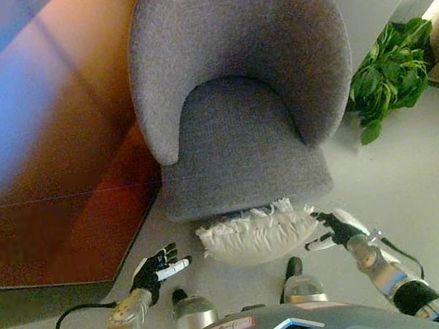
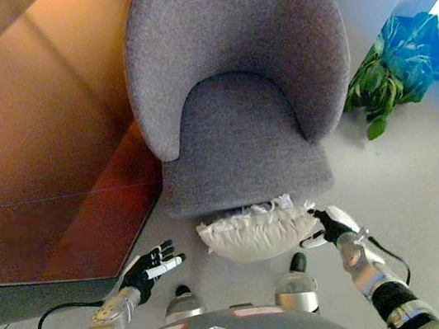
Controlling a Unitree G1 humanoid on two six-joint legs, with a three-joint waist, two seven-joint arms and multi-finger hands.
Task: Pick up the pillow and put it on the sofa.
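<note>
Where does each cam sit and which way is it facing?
Left eye view: on the head, looking down at the pillow on the floor in front of the sofa; both arms show, left hand open beside the pillow, right hand at its other end.
Right eye view: same head, slightly to the right, same downward aim and arms.
Shared: pillow, sofa, plant, both hands.

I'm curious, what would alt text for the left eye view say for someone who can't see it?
A white fringed pillow lies on the floor in front of a grey sofa chair, with the robot's right hand above its right end. The left hand is open, apart from the pillow; a green plant stands to the right.
</note>
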